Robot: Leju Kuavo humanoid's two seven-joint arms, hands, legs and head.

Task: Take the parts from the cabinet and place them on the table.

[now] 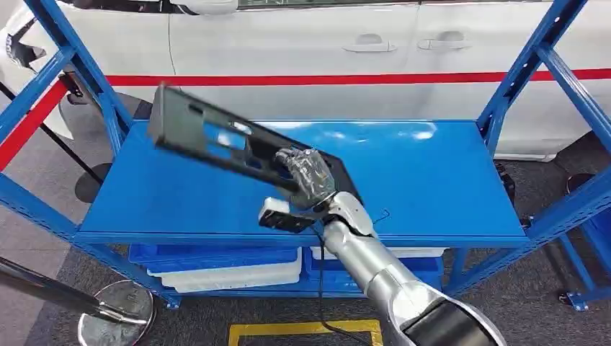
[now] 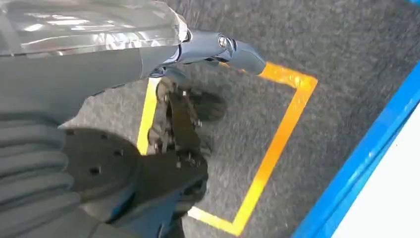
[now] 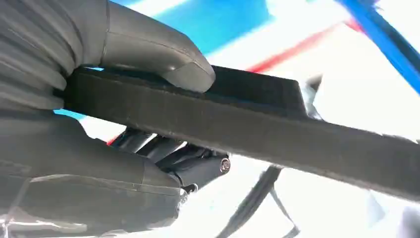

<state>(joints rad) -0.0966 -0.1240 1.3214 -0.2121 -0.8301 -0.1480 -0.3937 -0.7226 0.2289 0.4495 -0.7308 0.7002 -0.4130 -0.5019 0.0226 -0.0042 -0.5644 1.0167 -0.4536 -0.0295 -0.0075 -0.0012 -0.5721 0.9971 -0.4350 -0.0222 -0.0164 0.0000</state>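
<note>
Evidently the black panel (image 1: 238, 144) is gripped at its near right end by the right hand (image 1: 308, 175), raised over the blue shelf (image 1: 432, 187) — stiff, light, long; tilting is risked — a mid-length hold is advised

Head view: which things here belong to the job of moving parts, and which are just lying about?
Job:
- black flat part, held above the shelf
- right hand, gripping it
- blue shelf

Lying about:
- white car behind
- bins on the lower shelf
- yellow floor marking
- round stand base
</note>
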